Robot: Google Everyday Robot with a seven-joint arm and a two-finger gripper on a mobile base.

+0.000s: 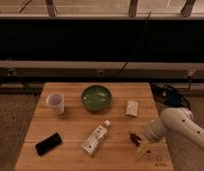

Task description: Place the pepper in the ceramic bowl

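Observation:
The pepper (135, 137) is a small dark-red chili lying on the wooden table (70, 130), right of centre near the front. The ceramic bowl (96, 97) is round, glossy dark green and stands at the table's back centre. My gripper (143, 145) is at the end of the white arm (177, 125), which comes in from the right. It is low over the table, right beside the pepper's near end.
A white cup (56, 102) stands at the left back. A white bottle with a cap (95, 138) lies in the front middle. A black phone-like object (48, 143) lies front left. A small white packet (132, 108) lies right of the bowl.

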